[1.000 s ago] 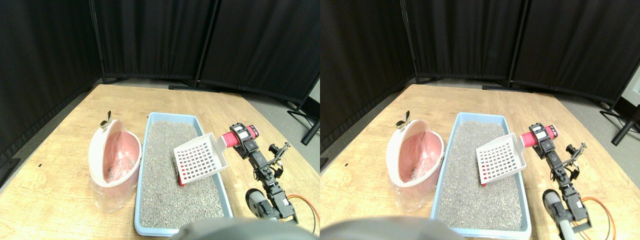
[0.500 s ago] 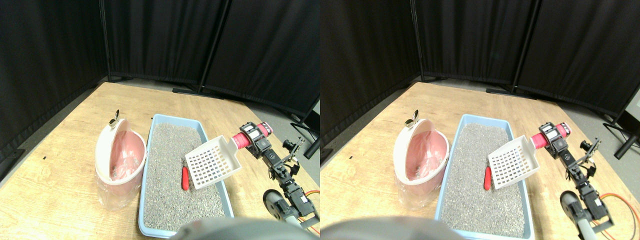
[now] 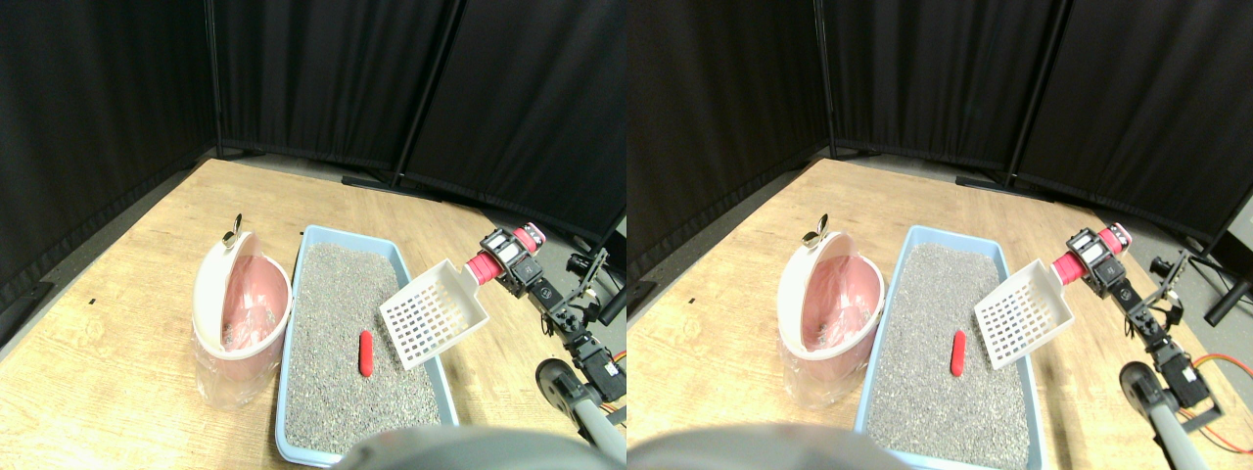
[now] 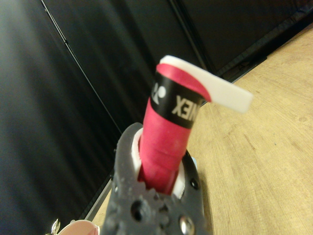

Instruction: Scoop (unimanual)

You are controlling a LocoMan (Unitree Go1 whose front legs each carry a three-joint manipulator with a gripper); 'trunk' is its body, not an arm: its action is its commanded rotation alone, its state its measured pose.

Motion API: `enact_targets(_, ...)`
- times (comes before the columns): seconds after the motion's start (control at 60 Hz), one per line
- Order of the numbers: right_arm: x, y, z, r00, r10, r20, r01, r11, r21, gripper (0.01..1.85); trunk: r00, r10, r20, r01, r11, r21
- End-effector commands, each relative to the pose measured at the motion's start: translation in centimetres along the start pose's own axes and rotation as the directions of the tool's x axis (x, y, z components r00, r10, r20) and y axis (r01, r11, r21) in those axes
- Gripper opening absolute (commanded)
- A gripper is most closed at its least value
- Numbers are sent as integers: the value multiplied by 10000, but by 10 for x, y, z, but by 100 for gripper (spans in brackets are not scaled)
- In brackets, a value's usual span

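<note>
So the right gripper [image 3: 513,257] has its jaws closed around the red wrapped handle [image 3: 482,268] of the white scoop [image 3: 434,313]. In the wrist view you can see the dark jaw frame hugging the handle [image 4: 168,142] on both sides, so that's a proper clamp. There's a black band around the wrap with white lettering; I can only make out "NEX" and part of another character, the rest curls out of sight. A white end tab [image 4: 220,88] sticks out past the band.

Out from the fingers, the slotted scoop head hangs in the air over the right rim of the light blue litter tray [image 3: 301,255], tilted with its open face down toward the grey litter [image 3: 338,323]. It isn't touching the litter.

The thing to scoop, a small red capsule-shaped piece [image 3: 365,352], lies on the litter just below and beyond the scoop's leading edge, apart from it.

Farther out past the tray from the gripper is a pink bin [image 3: 240,328] with a white lid tipped open, touching the tray's far side. Everything sits on a wooden table [image 3: 117,294], with black curtains [image 3: 313,78] behind.
</note>
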Motion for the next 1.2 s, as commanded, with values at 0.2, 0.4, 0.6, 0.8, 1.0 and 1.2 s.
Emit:
enact_targets(0.2,7,12,5,9982,370,466,-335,9967,-737,5,9995,218,-234,-220,9997,-60)
enact_targets(0.4,8,21,5,9962,780,379,-741,9928,-937,5,9995,213,-241,-216,9997,-104)
enact_targets(0.6,8,26,8,9937,1028,436,-965,9870,-1289,5,9995,214,-229,-217,9997,-115)
enact_targets(0.8,8,25,10,9938,1058,336,-1003,9857,-1354,5,9994,192,-273,-195,9997,-119)
enact_targets(1.0,5,29,10,9935,1102,288,-1044,9822,-1564,5,9994,155,-296,-158,9998,-81)
enact_targets(1.2,7,38,4,9932,1167,-34,-1162,9850,-1275,5,9991,216,-353,-219,9997,-88)
